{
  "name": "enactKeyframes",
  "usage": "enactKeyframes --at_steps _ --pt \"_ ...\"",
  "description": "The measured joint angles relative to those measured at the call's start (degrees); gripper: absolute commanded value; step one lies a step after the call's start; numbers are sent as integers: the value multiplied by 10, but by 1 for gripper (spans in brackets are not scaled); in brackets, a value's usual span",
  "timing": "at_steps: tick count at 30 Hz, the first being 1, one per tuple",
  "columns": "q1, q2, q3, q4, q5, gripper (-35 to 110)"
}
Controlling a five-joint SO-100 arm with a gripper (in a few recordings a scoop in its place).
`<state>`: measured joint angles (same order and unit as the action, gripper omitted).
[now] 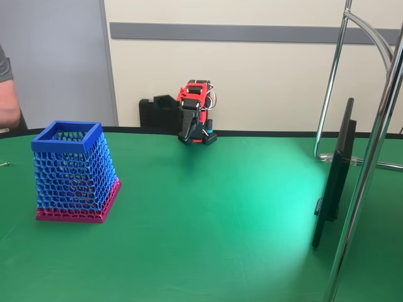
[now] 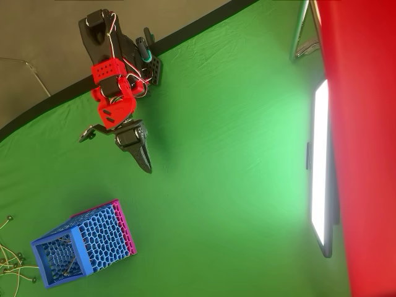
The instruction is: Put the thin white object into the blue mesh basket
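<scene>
overhead view: inside the blue mesh basket (image 2: 86, 244) a thin pale stick shows through the open top, slanting down toward the near corner; it looks like the thin white object (image 2: 73, 265), though it is too slight to tell with certainty. the basket stands on the green counter (image 2: 229, 185) at the lower left of this view, its square blue rim toward the bottom left and its magenta base toward the upper right. just left of the basket, at the picture's edge, several more thin pale sticks with small dark tips (image 2: 11, 263) lie scattered on the counter.

in the fixed view the basket (image 1: 74, 170) stands upright at the left, wider at the pink base than at the rim, and a small grey piece (image 1: 4, 164) lies on the counter at the far left edge. a person's arm (image 1: 7, 100) shows at that edge, behind the counter.

the red and black arm (image 2: 114, 93) sits folded at the counter's far border, well apart from the basket. its pincer (image 2: 146, 162) points mostly level, out over the counter, the black fingers drawn together to a point with nothing between them. in the fixed view the pincer (image 1: 187, 133) hangs in front of the arm's base.

a flat screen (image 1: 335, 176) on a stand is at the right, beside chrome tubes (image 1: 371, 163).
</scene>
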<state>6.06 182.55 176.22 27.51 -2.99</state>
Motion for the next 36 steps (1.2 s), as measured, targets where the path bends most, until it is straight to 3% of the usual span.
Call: enactKeyframes --at_steps 9,22,36 --pt "-8 74 0 144 55 1" --pt "-8 76 0 215 67 1" --pt "-18 76 0 220 48 1"
